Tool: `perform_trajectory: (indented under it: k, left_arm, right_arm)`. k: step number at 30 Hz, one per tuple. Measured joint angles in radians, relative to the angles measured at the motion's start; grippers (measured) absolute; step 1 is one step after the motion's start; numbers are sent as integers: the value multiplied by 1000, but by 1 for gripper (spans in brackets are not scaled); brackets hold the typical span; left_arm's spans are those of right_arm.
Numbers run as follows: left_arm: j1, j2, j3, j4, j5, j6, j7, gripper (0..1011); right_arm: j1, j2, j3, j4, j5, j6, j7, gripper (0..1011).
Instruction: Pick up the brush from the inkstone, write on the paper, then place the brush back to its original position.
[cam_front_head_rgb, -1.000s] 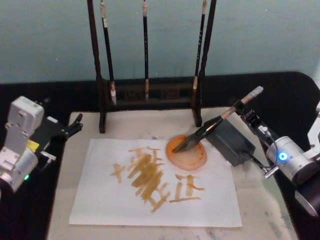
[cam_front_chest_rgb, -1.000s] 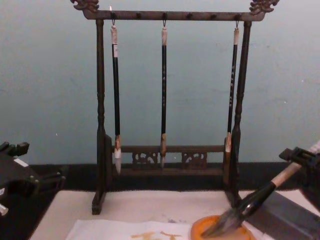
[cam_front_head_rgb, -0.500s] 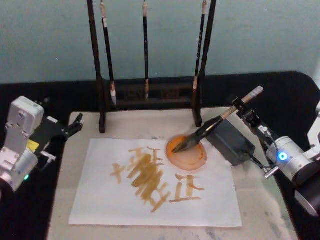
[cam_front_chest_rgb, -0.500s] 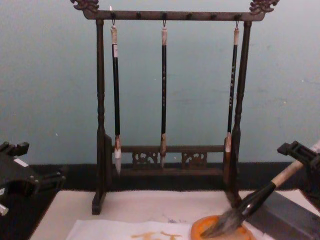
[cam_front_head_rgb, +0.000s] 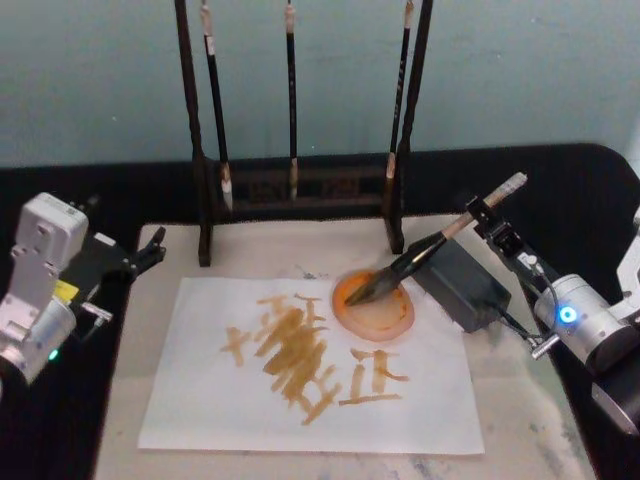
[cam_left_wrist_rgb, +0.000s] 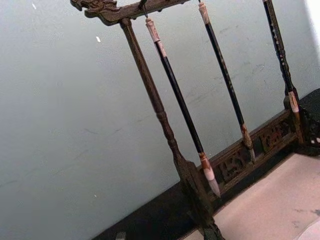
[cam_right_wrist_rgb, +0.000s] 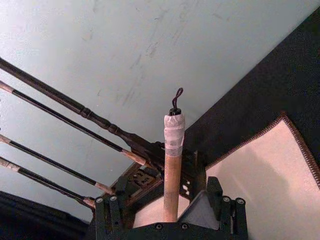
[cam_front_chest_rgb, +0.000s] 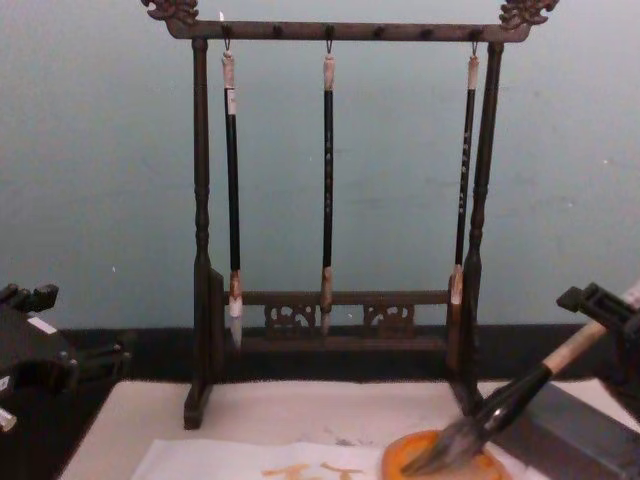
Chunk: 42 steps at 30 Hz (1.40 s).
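The brush (cam_front_head_rgb: 420, 255) lies slanted, its dark bristles in the orange dish (cam_front_head_rgb: 375, 310) and its black lower section propped on the dark grey inkstone (cam_front_head_rgb: 462, 285). My right gripper (cam_front_head_rgb: 492, 220) straddles the pale tan handle near its upper end, open, with a gap on each side of the handle (cam_right_wrist_rgb: 172, 170). From the chest view the brush (cam_front_chest_rgb: 520, 395) slopes down to the dish (cam_front_chest_rgb: 400, 462). The white paper (cam_front_head_rgb: 200, 400) with orange-yellow strokes lies flat on the mat. My left gripper (cam_front_head_rgb: 150, 250) is parked open at the mat's left edge.
A dark wooden rack (cam_front_head_rgb: 300, 185) with three thin hanging brushes (cam_front_chest_rgb: 327, 190) stands behind the paper. The beige mat (cam_front_head_rgb: 520, 430) lies under everything, with black table (cam_front_head_rgb: 590, 190) around it. A cable runs from the right arm past the inkstone.
Almost nothing moved. My right gripper opened fully around the handle, and the brush stays propped on the inkstone with its bristles in the dish.
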<state>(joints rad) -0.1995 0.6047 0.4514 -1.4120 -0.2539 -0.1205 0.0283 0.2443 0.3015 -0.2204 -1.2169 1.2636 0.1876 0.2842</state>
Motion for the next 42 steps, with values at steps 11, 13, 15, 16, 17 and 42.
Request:
perform_trajectory:
  k: [11, 13, 15, 16, 17, 42]
  left_arm:
    - [0, 0, 0, 0, 0, 0, 0, 1010]
    - [0, 0, 0, 0, 0, 0, 0, 1009]
    - [0, 0, 0, 0, 0, 0, 0, 1010]
    - [0, 0, 0, 0, 0, 0, 0, 1010]
    - [0, 0, 0, 0, 0, 0, 0, 1010]
    - [0, 0, 0, 0, 0, 0, 0, 1010]
  right_arm:
    - [-76, 46, 0, -94, 37, -22, -38, 1000]
    - [-103, 58, 2, -125, 43, -29, -52, 1000]
    - [-121, 66, 3, -146, 46, -35, -61, 1000]
    - [-130, 70, 3, -155, 46, -38, -67, 1000]
    - [-139, 74, 3, -165, 46, -42, -71, 1000]
    - [-164, 147, -154, -307, -527, -321, -259, 1000]
